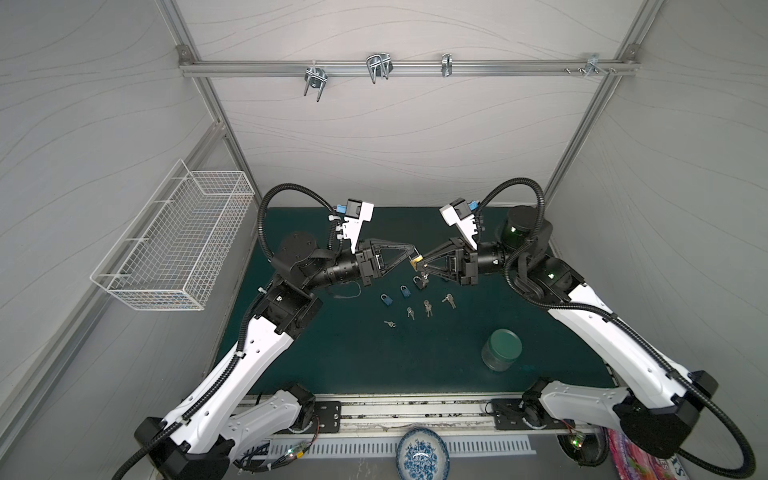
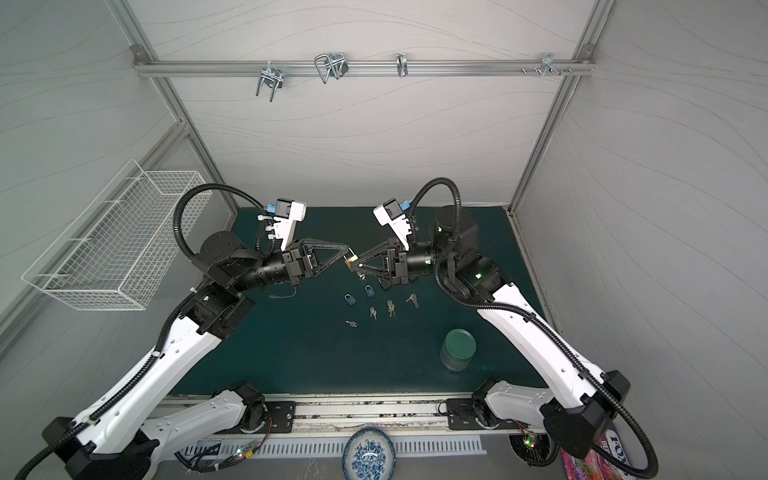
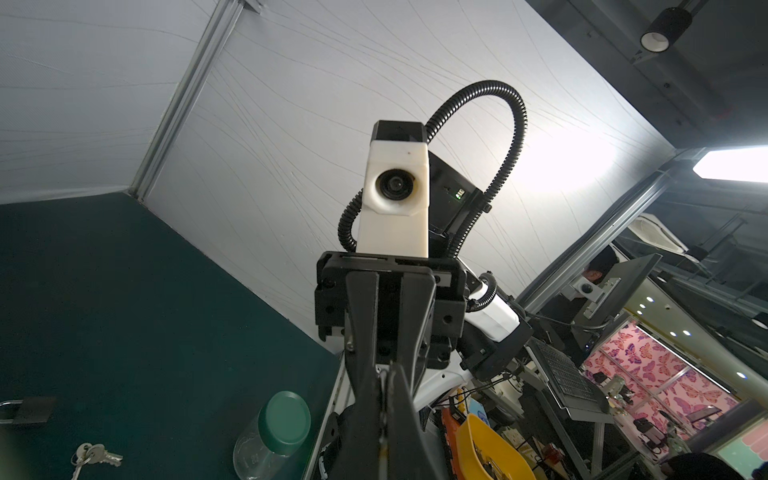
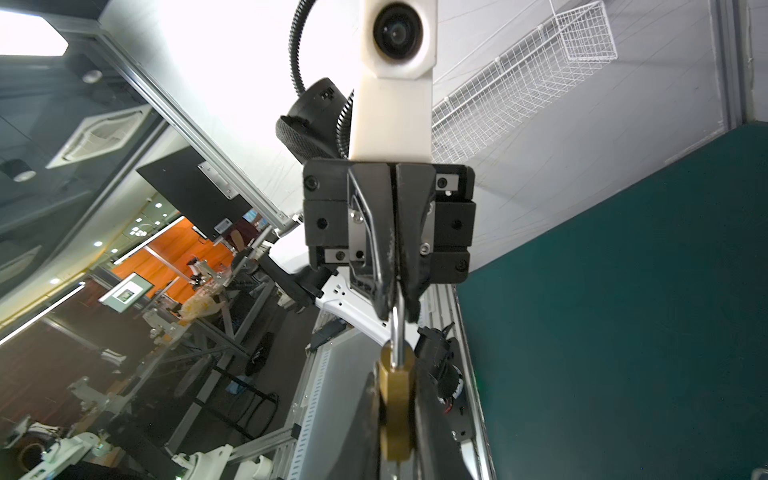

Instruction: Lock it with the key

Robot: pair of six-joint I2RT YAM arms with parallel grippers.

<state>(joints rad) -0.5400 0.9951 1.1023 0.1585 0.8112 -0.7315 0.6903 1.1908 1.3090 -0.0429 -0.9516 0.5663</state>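
Padlock [image 1: 415,261] held aloft at twelve o'clock of the loose keys [image 1: 428,308] on the table [image 1: 374,365]: left gripper [image 4: 398,309] pinches its shackle [image 4: 398,337], right gripper [image 1: 425,264] clamps its brass body. Opposing pulls could twist it free and drop it.

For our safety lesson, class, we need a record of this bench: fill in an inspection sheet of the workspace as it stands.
Surface: green mat, no spill seen.
Job's things: brass padlock held off the mat; other padlocks and four key bunches lying on it.
Clutter: lidded jar; bowl beyond the front edge.
Pincers: left pincer shut on the shackle; right pincer shut on the body.
Cables: black hoses loop over both arms; thin cord hanging from left arm.
Surroundings: wire basket, hook rail.
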